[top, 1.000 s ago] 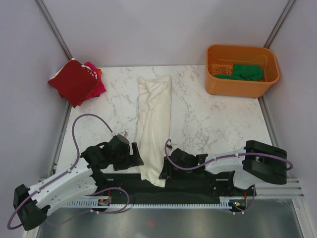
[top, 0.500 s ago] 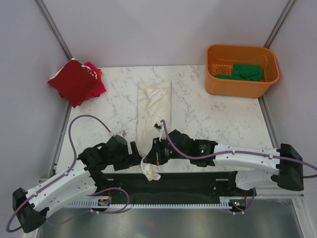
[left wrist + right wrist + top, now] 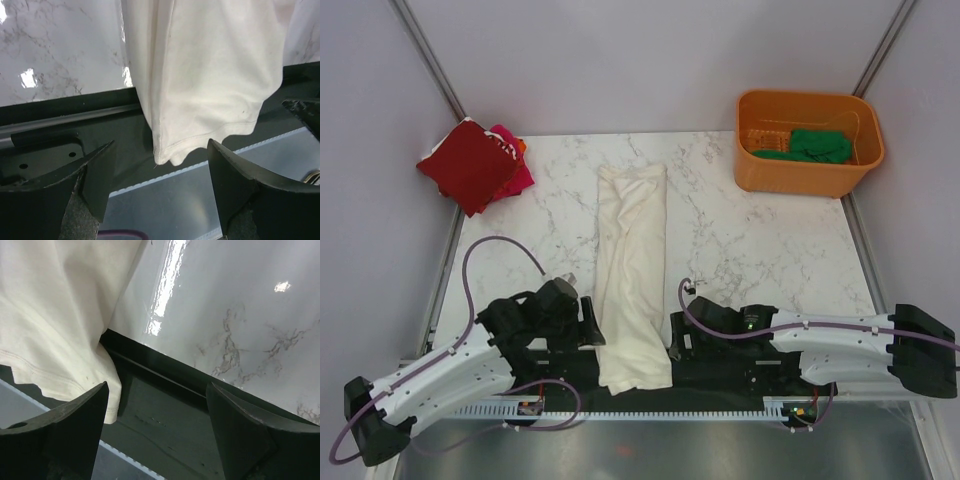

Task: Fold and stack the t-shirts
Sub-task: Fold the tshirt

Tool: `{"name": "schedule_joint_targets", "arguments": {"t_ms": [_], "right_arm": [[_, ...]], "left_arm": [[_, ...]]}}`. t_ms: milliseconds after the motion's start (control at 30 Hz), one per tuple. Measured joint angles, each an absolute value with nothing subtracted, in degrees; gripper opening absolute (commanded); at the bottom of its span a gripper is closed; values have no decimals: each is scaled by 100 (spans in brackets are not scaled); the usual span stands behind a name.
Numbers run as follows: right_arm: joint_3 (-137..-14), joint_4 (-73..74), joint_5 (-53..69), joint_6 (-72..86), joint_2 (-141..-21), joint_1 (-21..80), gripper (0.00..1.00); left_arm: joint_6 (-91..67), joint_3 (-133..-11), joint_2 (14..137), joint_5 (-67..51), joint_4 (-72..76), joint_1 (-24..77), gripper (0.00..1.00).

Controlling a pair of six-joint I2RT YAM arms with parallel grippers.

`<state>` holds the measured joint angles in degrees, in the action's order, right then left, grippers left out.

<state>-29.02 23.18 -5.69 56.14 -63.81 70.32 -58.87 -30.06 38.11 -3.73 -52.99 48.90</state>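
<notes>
Arms low at the table's (image 3: 750,240) near edge: your left gripper (image 3: 588,325) and right gripper (image 3: 675,345) flank the cream-white t-shirt (image 3: 632,270) hem, jaws apart, holding nothing. Shirt lies as a long strip, draping over the near edge. Orange tub (image 3: 807,178), far right corner, holds a green t-shirt (image 3: 820,145). Dark red t-shirt (image 3: 468,165) atop magenta-pink t-shirt (image 3: 517,178), far left corner, well apart from the strip.

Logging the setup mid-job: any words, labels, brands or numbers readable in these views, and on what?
None can be read: cream-white t-shirt, red and pink t-shirts, orange tub and marble table show no readable print.
Small red spots on the base rail are too small to tell.
</notes>
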Motion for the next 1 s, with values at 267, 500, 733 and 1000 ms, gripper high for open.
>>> {"name": "schedule_joint_targets", "arguments": {"t_ms": [267,500,733,1000], "right_arm": [[-2895,2471,-786,5594,-6189,7032,88],[-2895,2473,-812,5568,-6215,7032,88],[-2895,2473,-849,5568,-6145,7032,88],[-2814,2451,-814,5544,-6010,7032,87]], "left_arm": [[-6954,-2825,4244,-436,-5323,6584,71],[-8023,-2764,5293,-200,-4720,7874,66],[-8447,-3000,6267,97,-4493,8158,60],[-8613,-2871,6125,187,-4657,8178,31]]}}
